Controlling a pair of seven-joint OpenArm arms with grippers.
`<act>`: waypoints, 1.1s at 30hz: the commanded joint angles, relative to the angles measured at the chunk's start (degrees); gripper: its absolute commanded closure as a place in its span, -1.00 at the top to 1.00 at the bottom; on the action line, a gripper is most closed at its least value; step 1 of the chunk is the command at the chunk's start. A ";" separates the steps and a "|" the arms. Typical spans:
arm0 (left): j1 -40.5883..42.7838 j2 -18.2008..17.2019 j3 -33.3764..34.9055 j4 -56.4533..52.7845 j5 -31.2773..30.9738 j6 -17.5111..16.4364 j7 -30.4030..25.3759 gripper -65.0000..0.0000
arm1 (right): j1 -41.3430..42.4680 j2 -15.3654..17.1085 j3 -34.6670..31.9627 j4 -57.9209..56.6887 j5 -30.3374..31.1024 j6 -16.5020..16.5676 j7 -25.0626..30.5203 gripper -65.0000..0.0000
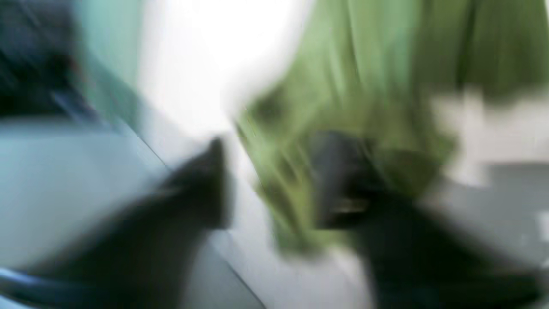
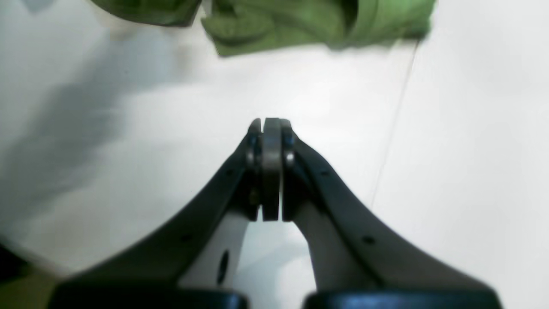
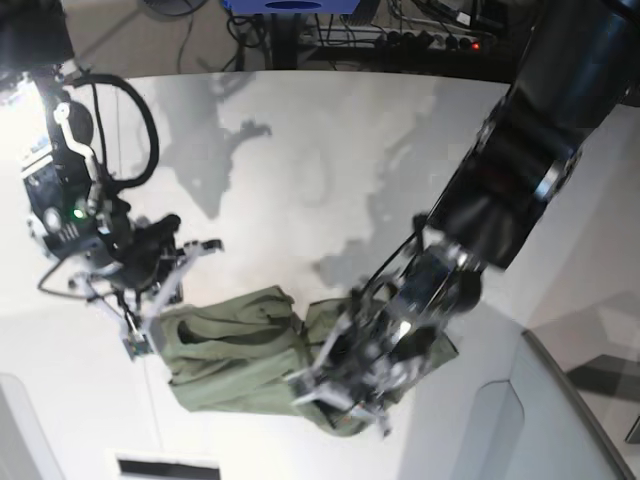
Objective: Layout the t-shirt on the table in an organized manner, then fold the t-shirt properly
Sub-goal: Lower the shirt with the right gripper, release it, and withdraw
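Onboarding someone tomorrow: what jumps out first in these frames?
The crumpled olive t-shirt bunched at the near edge of the white table, not laid out. The left gripper is moving above its right end, badly motion-blurred in the left wrist view, with green cloth below its open fingers. The right gripper, fingers pressed together and empty, hangs over bare table just short of the shirt.

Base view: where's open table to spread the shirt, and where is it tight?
The far half of the table, beyond the t-shirt, is bare up to the curved far edge. It is crowded near the front: the left gripper is above the shirt's right end, and the shut right gripper hovers by its left end.
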 commanded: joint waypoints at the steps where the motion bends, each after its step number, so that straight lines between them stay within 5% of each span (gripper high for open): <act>1: -0.84 2.13 -1.48 4.38 -0.71 0.94 -2.53 -0.99 | 1.51 1.04 0.28 -1.31 -1.83 0.88 1.85 -1.00; 7: 6.80 -0.07 -11.85 4.47 -0.71 1.03 -2.44 -1.00 | 4.23 0.42 0.19 -12.83 -9.66 1.94 8.88 -0.95; 11: 8.04 0.28 -17.30 0.52 -0.71 2.52 -3.14 -1.00 | 5.55 -2.39 0.19 -18.54 -18.89 2.20 13.19 -0.37; 14: 9.79 -0.25 -19.50 -3.09 -0.71 7.89 -7.45 -1.00 | 8.01 -6.26 0.11 -24.34 -28.65 2.55 12.58 0.09; 20: 18.50 -5.52 -22.14 1.22 -1.24 9.03 -9.03 -1.00 | 12.06 -12.24 0.28 -34.63 -41.39 12.31 18.73 0.02; 26: 30.10 -5.96 -33.30 14.23 -0.71 8.76 -8.95 -1.00 | 17.33 -16.19 0.46 -46.67 -46.76 12.66 25.06 0.00; 33: 38.01 -6.84 -38.23 19.42 -0.62 8.76 -8.95 -1.00 | 23.57 -16.45 0.55 -58.72 -46.76 12.66 31.48 -0.08</act>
